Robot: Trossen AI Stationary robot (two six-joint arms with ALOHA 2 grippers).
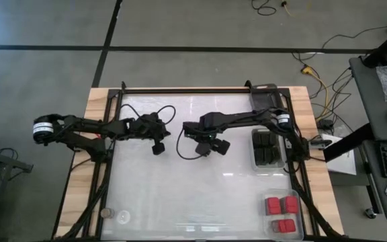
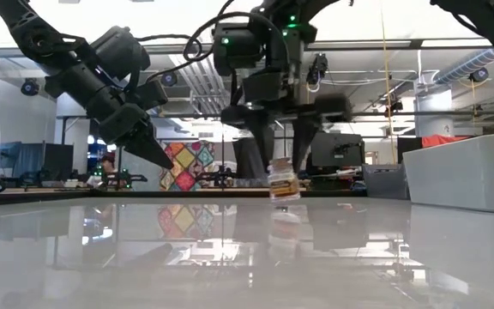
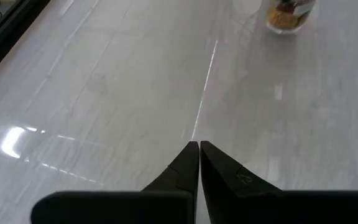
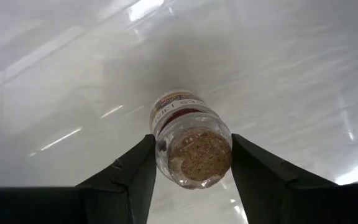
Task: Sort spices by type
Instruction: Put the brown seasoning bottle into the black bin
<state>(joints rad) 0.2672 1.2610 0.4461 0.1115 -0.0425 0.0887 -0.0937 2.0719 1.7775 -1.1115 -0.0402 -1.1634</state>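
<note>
We judge the step in hand to be the pick-up of a small cork-topped spice jar [image 4: 191, 146] from the middle of the tabletop [image 1: 180, 195]. The right tool [image 4: 191, 163] hangs over it from above, and in the right wrist view its two fingers [image 4: 126, 177] stand on either side of the jar's neck; they look to be touching or very nearly touching the glass, but we cannot tell for certain whether the grip is firm yet. In the low view the jar is tilted a little, with its base at or just off the glossy surface, so we read it as being clasped or only just lifted. The right arm reaches in from the right side toward the centre with its wrist bent down. The left tool [image 3: 199, 149] is clenched with nothing between its tips, and it waits above the tabletop to the left of the jar, pointing down and toward it. Elsewhere, dark blocks [image 1: 269, 148] lie in a clear tray [image 1: 254, 165] at the right edge, red blocks [image 1: 281, 212] lie in another tray [image 1: 299, 227] at the near right corner, and what seem to be two more small jars [image 1: 115, 215] stand at the near left. The next move, as we see it, calls for a secure hold on the smooth round jar, a lift straight up, and a slight shift to the right before the fingers open near the middle; a slip or a tip is the risk.
</note>
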